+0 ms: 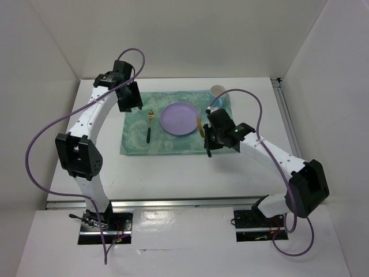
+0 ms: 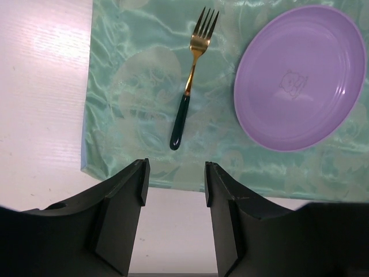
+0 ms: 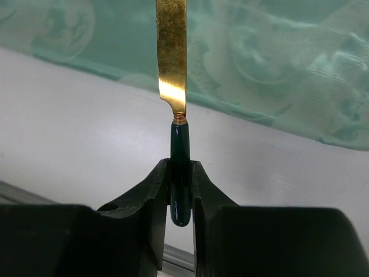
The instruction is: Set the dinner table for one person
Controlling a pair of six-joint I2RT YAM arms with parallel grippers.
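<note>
Okay, the big plain white rectangular surface [image 1: 173, 173] fills the middle of the room, with a silver metal rail [image 1: 173, 203] along its near edge by the arm bases. A teal patterned cloth placemat [image 1: 135, 141] lies on its far half. At the mat's centre sits a round purple plastic plate [image 1: 180, 119]. Left of the plate is a gold fork with a dark green handle [image 2: 190, 81], flat on the mat, tines pointing far. A beige cup [image 1: 218, 90] stands at the mat's far right corner.

The right pincer [image 3: 180, 173] is clenched on a gold-bladed knife with a dark green handle [image 3: 172, 52], gripping the handle end. The blade points away from the wrist over the mat, just right of the plate. The blade is clear of the cloth.

The left pincer [image 2: 174, 173] is released, fingers apart and holding nothing. It hovers over the mat's left edge, near the fork's handle but apart from it.
</note>
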